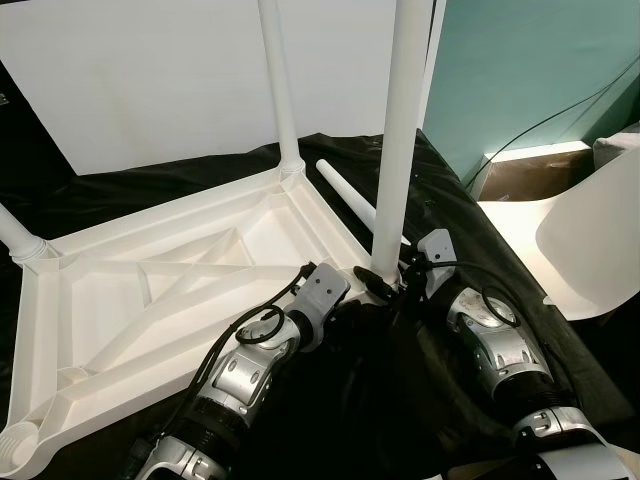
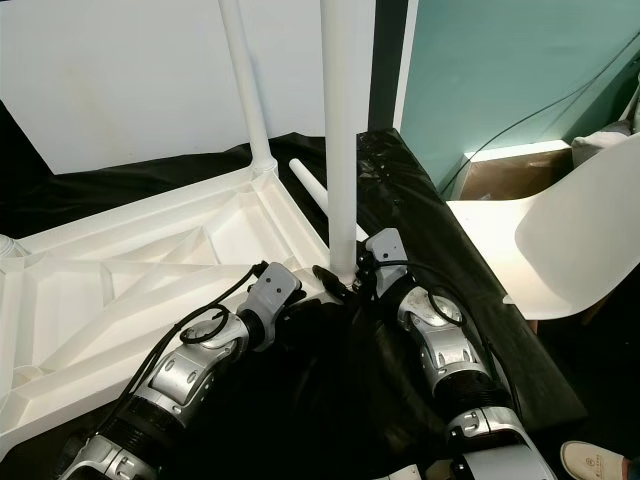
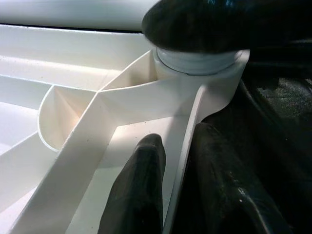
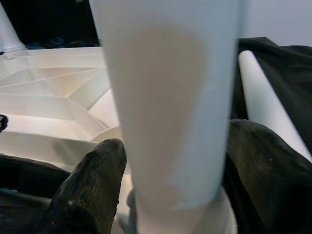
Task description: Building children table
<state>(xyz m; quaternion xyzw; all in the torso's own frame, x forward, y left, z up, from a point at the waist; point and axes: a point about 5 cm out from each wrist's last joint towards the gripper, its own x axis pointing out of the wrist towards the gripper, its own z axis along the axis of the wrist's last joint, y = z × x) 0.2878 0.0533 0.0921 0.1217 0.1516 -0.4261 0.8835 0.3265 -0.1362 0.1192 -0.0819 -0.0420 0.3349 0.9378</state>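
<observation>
Two silver arms reach forward over a black cloth (image 1: pixel 420 420), wrinkled and slightly glossy. Left pincer (image 3: pixel 180 185) is clamped on the tabletop rim (image 3: pixel 187 146): one finger inside the rim wall, the other outside on the cloth side, just beside the corner socket. Right pincer (image 4: pixel 170 161) is gripping the near leg (image 1: pixel 398 140), one black finger (image 4: pixel 87 190) on each side of it, low down by the socket collar.

Tabletop (image 1: pixel 170 300) lies upside down on the cloth, white moulded plastic, smooth, with raised ribs forming triangles and a rounded rim. Near leg stands upright in the tabletop's near right corner socket; it is a smooth white tapered tube. Second leg (image 1: pixel 278 90) stands upright in the far corner socket. A third leg (image 1: pixel 18 235) stands at the left corner, mostly cut off by the frame. A loose leg (image 1: pixel 345 195) lies flat on the cloth just beyond the near leg, tapered, rounded end.

To the right, a white plastic chair (image 2: pixel 580 240), curved shell. Behind it a cardboard box (image 1: pixel 525 175) and teal wall (image 1: pixel 520 70). White board (image 1: pixel 150 70) stands at the back. No readable writing.
</observation>
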